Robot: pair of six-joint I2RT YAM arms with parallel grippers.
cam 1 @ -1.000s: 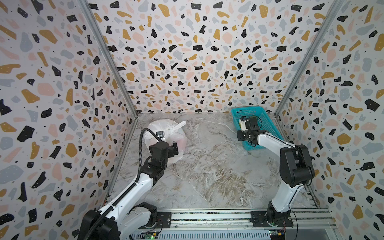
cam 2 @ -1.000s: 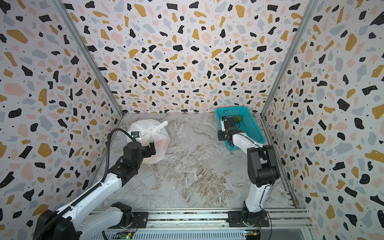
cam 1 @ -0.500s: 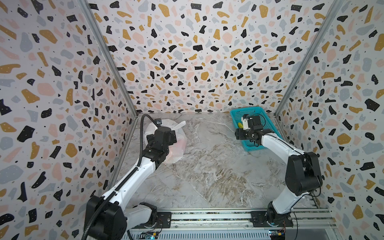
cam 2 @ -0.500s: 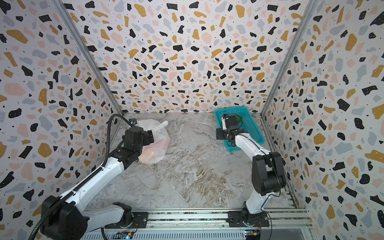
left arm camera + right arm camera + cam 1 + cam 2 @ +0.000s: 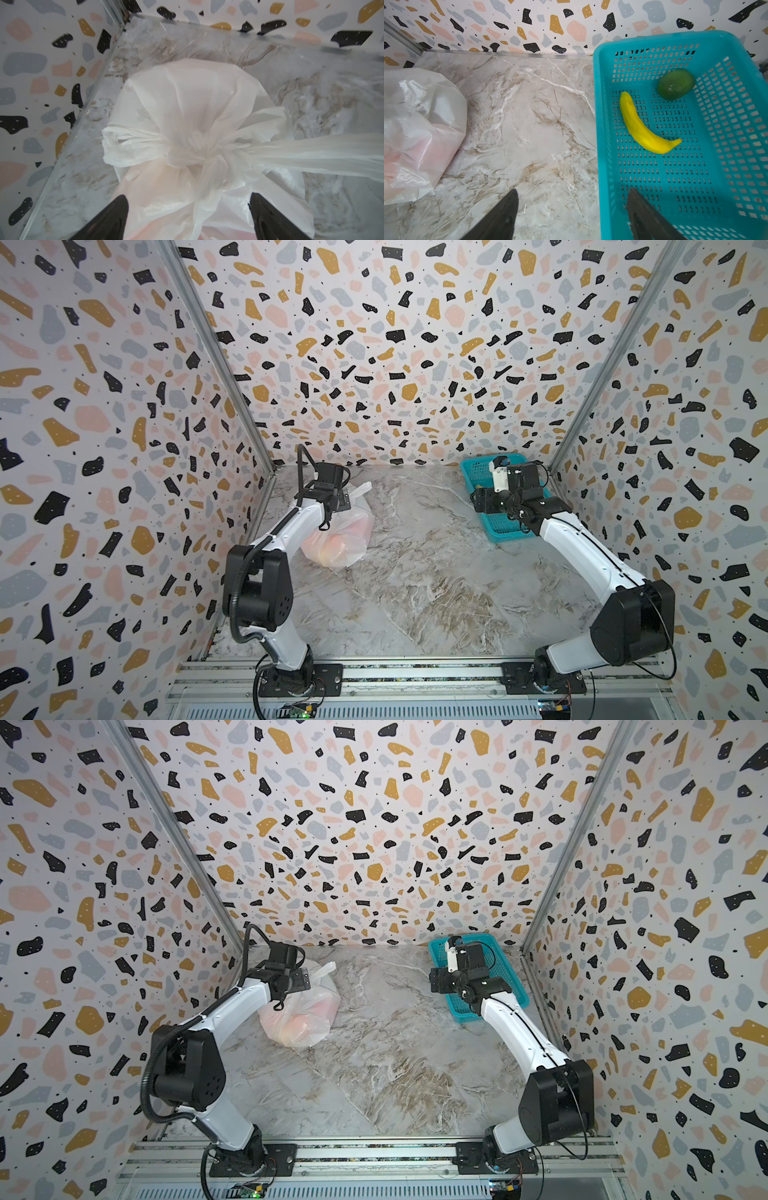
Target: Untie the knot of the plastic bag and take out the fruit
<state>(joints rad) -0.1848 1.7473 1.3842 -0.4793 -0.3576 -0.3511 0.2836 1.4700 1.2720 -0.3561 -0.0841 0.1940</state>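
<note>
- left gripper (image 5: 187,198) hangs over the plastic bag (image 5: 187,93); its two dark fingers are spread wide, one on each side of the bunched plastic, gripping nothing
- the knot (image 5: 203,149) lies just ahead of the fingertips, roughly in line with the gap between them; one tail runs off to the side, the other forms a short loop
- the bag sits on the marble table (image 5: 529,124) near the left wall; pink and orange fruit (image 5: 345,539) shows dimly through it
- right gripper (image 5: 572,191) is well apart from the bag, jaws parted and empty, straddling the side wall of the teal basket (image 5: 654,39)
- a dark green oval (image 5: 676,84) and a banana (image 5: 639,128) lie in the basket
</note>
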